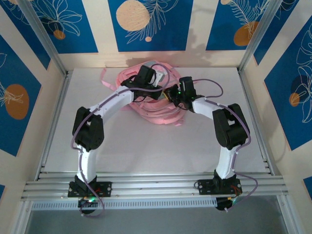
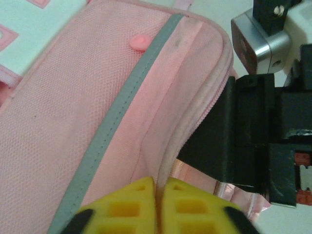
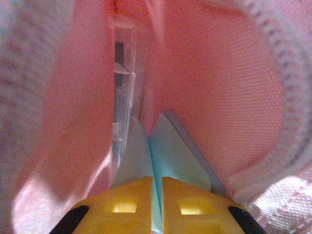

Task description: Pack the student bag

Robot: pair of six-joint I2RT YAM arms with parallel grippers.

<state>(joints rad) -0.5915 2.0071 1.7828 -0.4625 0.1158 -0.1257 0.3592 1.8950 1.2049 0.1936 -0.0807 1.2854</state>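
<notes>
My left gripper is pinched tight on the bag rim, and my right gripper is part open around a teal sheet inside. The bag sits at twelve o'clock on the white table, blue walls around.

From above, my wrists cover the middle of the student bag and hide my left fingertips. In the left wrist view the bag runs off the left and bottom edges, and its rim vanishes between the closed pads of my left gripper. My right gripper is part open around a pale blue sheet, whose lower part is hidden behind my pads. A clear object beyond it is too blurred to identify.
</notes>
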